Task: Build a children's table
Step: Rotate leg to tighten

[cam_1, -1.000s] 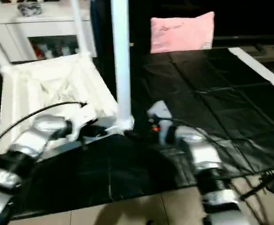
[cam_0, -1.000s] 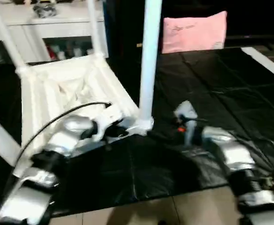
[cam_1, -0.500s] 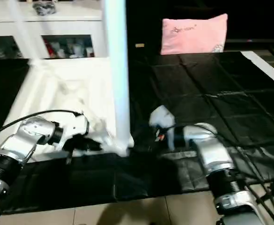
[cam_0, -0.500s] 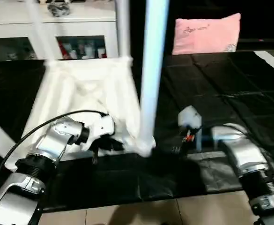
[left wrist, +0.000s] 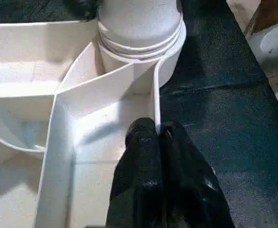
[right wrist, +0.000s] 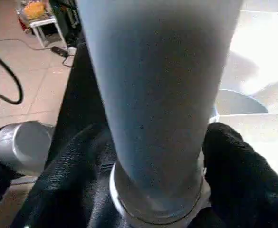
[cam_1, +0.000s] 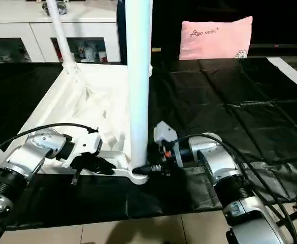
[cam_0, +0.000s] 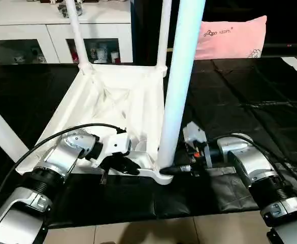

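Black floor sheet (cam_0: pixel 239 101), pink pillow (cam_0: pixel 229 36) behind; left gripper (left wrist: pixel 158 137) pinching tabletop (cam_0: pixel 112 101) rim, right gripper (right wrist: pixel 158 156) around leg (cam_0: pixel 181 81)

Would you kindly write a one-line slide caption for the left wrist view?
Left gripper shut on the upturned tabletop's thin edge wall, beside the corner socket holding a leg.

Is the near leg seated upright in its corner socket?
Yes: the near leg stands upright, base in the tabletop's corner socket.
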Controlling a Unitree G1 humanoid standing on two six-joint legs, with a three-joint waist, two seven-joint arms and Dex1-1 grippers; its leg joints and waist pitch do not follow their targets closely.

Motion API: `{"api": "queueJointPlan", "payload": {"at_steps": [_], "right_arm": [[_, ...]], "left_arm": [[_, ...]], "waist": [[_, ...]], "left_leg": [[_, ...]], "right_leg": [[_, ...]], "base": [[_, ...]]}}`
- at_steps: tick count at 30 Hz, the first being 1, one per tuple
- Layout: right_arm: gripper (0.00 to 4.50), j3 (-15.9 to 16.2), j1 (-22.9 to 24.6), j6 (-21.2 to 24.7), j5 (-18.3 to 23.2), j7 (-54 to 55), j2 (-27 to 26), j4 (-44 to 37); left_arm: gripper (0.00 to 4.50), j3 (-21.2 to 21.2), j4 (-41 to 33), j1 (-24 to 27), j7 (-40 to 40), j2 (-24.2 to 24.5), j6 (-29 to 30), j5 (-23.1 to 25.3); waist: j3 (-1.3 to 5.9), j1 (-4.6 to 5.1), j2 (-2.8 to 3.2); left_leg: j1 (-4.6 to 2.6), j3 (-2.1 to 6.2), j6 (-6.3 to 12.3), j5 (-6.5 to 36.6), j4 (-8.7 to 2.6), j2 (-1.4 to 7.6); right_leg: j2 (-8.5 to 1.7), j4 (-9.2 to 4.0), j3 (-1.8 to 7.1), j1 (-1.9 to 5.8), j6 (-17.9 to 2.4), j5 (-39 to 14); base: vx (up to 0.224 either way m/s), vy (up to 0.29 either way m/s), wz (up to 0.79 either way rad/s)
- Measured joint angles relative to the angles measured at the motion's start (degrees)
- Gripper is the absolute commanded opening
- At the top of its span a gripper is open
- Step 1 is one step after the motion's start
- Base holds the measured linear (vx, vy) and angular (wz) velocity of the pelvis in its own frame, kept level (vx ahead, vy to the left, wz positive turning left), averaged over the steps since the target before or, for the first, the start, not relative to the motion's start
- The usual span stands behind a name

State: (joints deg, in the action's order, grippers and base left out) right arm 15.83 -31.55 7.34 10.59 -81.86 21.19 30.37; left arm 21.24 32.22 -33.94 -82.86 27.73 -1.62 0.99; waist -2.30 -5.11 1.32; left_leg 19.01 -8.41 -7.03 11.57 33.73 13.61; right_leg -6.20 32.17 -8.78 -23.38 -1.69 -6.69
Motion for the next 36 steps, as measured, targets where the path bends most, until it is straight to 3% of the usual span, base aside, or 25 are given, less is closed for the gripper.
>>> {"api": "queueJointPlan", "payload": {"at_steps": [14, 18, 20, 24, 27, 30, 31, 34, 36], "right_arm": [[2.04, -0.11, -0.11, 0.44, 0.28, -0.94, 0.41, 0.14], [2.01, -2.23, 0.78, 2.81, -0.04, 5.33, -0.72, -0.33], [2.00, -4.01, 1.25, 3.85, -0.50, 11.00, -2.36, 0.05], [1.98, -8.51, 0.65, 5.04, -1.73, 25.63, -7.77, 2.89], [1.98, -10.60, -1.89, 6.20, -2.72, 37.51, -11.92, 6.10], [1.98, -12.09, -4.88, 7.45, -3.98, 46.48, -15.57, 9.48], [1.98, -12.28, -5.51, 7.59, -4.37, 49.12, -16.48, 10.42], [1.97, -13.04, -6.90, 7.43, -6.24, 53.86, -18.39, 11.96], [1.97, -13.05, -7.73, 6.67, -6.84, 55.60, -18.92, 13.19]], "left_arm": [[0.00, 0.33, 0.04, 0.00, -0.29, -0.09, 0.03, 0.03], [0.00, -1.52, 0.98, -0.04, 5.32, -2.67, 3.43, 0.27], [0.00, -2.61, 1.45, -0.36, 9.09, -3.92, 6.55, 0.63], [0.00, -5.74, 1.66, -0.64, 18.79, -7.80, 13.99, 1.01], [0.00, -7.43, 1.82, -1.63, 26.28, -10.89, 19.53, 1.07], [0.00, -9.37, 1.63, -1.65, 32.20, -13.73, 23.10, 1.20], [0.00, -9.74, 1.63, -1.67, 34.30, -14.73, 24.01, 1.39], [0.00, -10.28, 1.66, -1.84, 38.40, -16.50, 24.82, 2.20], [0.00, -10.22, 1.90, -2.29, 39.66, -16.99, 24.98, 2.75]], "waist": [[0.00, -0.12, 0.00], [0.04, 0.06, 0.06], [0.04, 0.72, 0.03], [0.04, 3.51, 0.03], [0.03, 5.84, 0.17], [-0.04, 7.76, 0.67], [-0.06, 8.35, 0.68], [-0.07, 9.46, 0.69], [-0.07, 9.67, 0.70]], "left_leg": [[0.00, 0.00, 0.00, 0.00, 0.01, 0.00], [-0.09, -0.15, 0.01, -0.03, 0.15, -0.02], [-0.14, -0.18, 0.01, -0.03, 0.28, -0.05], [-0.19, -0.09, 0.01, -0.03, 0.56, -0.13], [0.05, 0.40, 0.02, -0.01, 0.88, 0.08], [0.24, 1.21, 0.03, 0.00, 0.73, 0.28], [0.06, 1.43, 0.04, 0.02, 0.69, 0.31], [-0.04, 1.61, 0.04, 0.03, 0.71, 0.15], [-0.01, 1.71, 0.04, 0.03, 0.71, 0.13]], "right_leg": [[0.01, 0.00, 0.05, 0.01, 0.01, -0.01], [0.01, 0.02, 0.11, 0.16, 0.01, -0.01], [0.01, 0.02, 0.09, 0.18, 0.01, -0.01], [0.00, -0.06, -0.02, 0.19, 0.03, -0.01], [-0.24, -0.85, -1.44, 0.36, 0.04, 0.00], [-0.31, -2.42, -2.99, 1.19, 0.04, 0.00], [-0.23, -2.63, -3.07, 1.55, 0.04, 0.00], [-0.30, -2.69, -3.19, 1.71, 0.04, 0.00], [-0.33, -2.71, -3.34, 1.65, 0.04, 0.00]], "base": [[0.000, 0.000, 0.00], [0.000, 0.000, 0.00], [0.000, 0.000, 0.00], [0.000, 0.000, 0.00], [0.000, 0.000, 0.00], [0.000, 0.000, 0.00], [0.000, 0.000, 0.00], [0.000, 0.000, 0.00], [0.000, 0.000, 0.00]]}}
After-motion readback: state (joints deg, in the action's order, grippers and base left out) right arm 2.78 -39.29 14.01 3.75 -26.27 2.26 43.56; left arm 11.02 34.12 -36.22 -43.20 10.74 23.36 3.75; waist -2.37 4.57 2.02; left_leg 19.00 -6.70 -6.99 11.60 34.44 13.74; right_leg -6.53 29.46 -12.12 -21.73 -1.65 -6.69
